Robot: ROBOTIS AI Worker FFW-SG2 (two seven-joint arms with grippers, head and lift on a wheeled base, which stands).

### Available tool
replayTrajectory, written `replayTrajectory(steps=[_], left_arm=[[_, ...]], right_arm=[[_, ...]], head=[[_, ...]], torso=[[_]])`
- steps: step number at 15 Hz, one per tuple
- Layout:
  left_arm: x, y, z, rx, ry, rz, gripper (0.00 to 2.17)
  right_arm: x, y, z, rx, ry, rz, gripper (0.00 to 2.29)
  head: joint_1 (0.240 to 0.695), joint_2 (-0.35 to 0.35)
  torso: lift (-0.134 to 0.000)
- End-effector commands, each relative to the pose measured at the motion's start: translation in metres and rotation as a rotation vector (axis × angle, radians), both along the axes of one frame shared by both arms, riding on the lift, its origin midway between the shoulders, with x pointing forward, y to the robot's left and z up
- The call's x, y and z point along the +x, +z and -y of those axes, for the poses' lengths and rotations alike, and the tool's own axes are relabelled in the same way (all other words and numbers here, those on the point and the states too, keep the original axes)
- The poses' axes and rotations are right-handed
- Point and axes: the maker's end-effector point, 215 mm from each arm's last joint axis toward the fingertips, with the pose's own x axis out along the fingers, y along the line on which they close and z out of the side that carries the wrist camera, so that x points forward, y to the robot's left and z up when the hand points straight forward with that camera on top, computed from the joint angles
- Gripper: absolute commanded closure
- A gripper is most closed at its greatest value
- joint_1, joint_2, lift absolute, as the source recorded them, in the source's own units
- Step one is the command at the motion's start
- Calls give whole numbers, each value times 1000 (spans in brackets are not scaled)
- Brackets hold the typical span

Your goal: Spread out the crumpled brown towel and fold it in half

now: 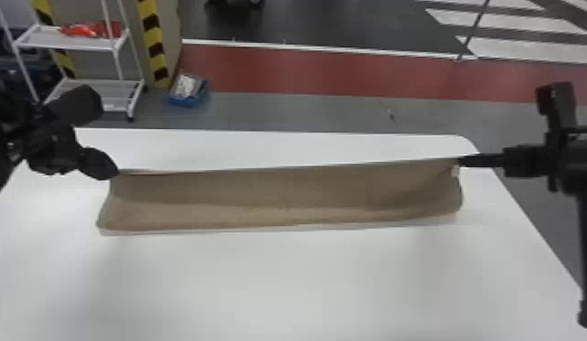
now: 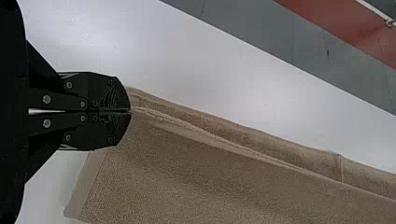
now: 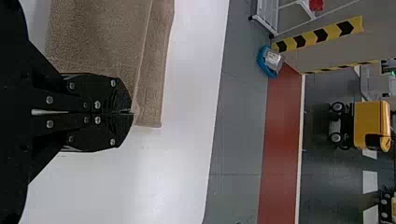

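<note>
1. Brown cloth, the towel (image 1: pixel 278 195), is stretched widthwise over the white table (image 1: pixel 278 281), its long twelve-o'clock edge drawn nearly straight between both grippers and its other long edge hanging towards six o'clock.
2. At the towel's nine-o'clock end, its edge is pinched by the left gripper (image 1: pixel 115 171), whose fingers are seen pressed together in the left wrist view; the bit of cloth between them is covered.
3. At the three-o'clock end, the edge is likewise nipped near a corner by the right gripper (image 1: pixel 461 160), its fingers closed flat on each other in the right wrist view.
4. Beside that grip, a small pale tag (image 1: pixel 455 171) is shown, too small to be made out.
5. Whatever is tucked behind the taut edge is hidden in the head view; in the left wrist view a further strip of the cloth is seen past a crease. The towel is cut off by the frame in both wrist views.
6. Towards eleven o'clock, beyond the table, a white rack (image 1: pixel 70 43) with blurred red items (image 1: pixel 92 29) and a blue container (image 1: pixel 188 97) with indistinct contents are seen.
</note>
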Motion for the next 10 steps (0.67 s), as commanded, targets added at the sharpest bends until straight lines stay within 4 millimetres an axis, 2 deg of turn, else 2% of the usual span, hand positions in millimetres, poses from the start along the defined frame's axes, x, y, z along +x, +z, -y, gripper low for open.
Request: replayTrajectory(steps=[1,6,10], left_arm=[[0,-8,5,10,-2,-17,1393],[2,-8,3,22,2,-15,1393],[3,-12,-5,34,18,-23,1393]], right_arm=[[7,2,-9,-27,25,-3,1244],[11,-6,-12,-80,50,-30,1244],[11,-15,-3,-123,45,-63,1244]], head=[[690,-120],[691,-114],[692,-111]], torso=[[-123],[-123],[-123]])
